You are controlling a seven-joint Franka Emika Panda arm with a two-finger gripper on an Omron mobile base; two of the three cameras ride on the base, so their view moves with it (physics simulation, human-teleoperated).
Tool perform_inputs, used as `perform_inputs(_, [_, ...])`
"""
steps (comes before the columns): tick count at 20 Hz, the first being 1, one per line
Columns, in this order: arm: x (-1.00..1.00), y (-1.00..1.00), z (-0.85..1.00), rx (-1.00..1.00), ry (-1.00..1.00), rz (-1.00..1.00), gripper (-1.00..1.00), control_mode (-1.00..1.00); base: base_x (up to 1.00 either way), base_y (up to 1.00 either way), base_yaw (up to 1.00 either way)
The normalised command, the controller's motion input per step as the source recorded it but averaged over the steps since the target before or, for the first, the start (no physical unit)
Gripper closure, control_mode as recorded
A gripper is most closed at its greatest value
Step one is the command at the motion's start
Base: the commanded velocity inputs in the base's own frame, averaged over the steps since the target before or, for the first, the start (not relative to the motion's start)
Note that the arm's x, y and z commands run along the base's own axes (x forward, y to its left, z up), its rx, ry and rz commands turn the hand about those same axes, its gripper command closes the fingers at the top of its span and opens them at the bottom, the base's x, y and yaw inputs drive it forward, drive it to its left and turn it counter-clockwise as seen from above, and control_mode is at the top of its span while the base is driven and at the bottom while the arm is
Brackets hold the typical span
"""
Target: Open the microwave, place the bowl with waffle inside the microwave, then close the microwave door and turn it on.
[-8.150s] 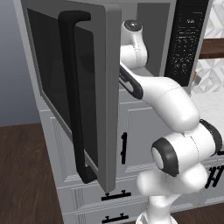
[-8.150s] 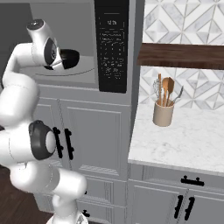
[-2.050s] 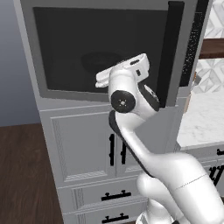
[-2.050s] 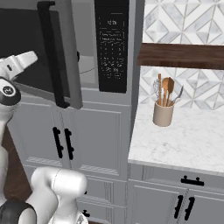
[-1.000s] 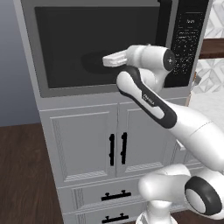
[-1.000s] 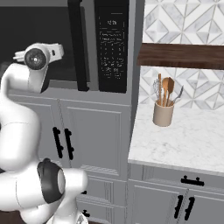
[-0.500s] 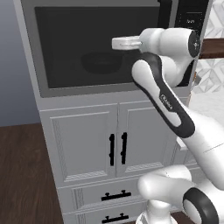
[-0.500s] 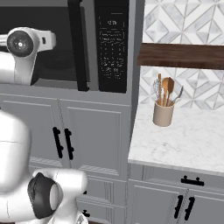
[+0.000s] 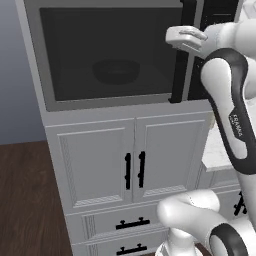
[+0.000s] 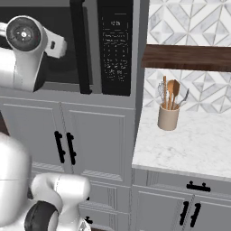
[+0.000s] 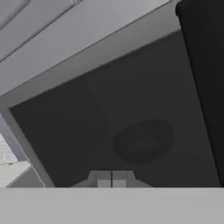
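The microwave (image 9: 50,100) has its door (image 9: 115,97) flat against the front, and the long black handle (image 9: 182,50) stands at the door's right edge. Through the dark glass the black bowl (image 9: 116,70) sits inside; the waffle is too dim to make out. My gripper (image 9: 170,36) is shut with nothing in it, in front of the door's upper right, just left of the handle. In the hand view the shut fingertips (image 11: 112,178) point at the glass with the bowl (image 11: 144,141) behind it. The black control panel (image 10: 116,45) is right of the handle (image 10: 81,45).
Grey cabinet doors (image 9: 135,170) with short black handles stand below the microwave. To the right a marble counter (image 10: 189,144) carries a beige utensil crock (image 10: 168,110), under a dark wooden shelf (image 10: 189,56). My own arm (image 10: 25,49) crosses the door.
The door, open some seconds ago, has swung shut with the bowl inside. Over the last second my shut hand has risen and moved right across the glass toward the handle.
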Motion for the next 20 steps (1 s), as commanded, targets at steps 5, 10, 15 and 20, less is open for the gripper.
perform_inputs(5, [-0.04,-0.72,-0.09,0.41,0.15,-0.06,1.0,-1.0,0.0,0.0,0.0])
perform_inputs(10, [-0.19,-0.88,-0.42,0.51,0.17,-0.31,1.0,-1.0,0.0,0.0,0.0])
perform_inputs(15, [-0.11,-0.9,-0.43,0.49,0.23,-0.38,1.0,-1.0,0.0,0.0,0.0])
perform_inputs(20, [0.04,-0.43,-0.45,0.21,0.08,-0.21,1.0,-1.0,0.0,0.0,0.0])
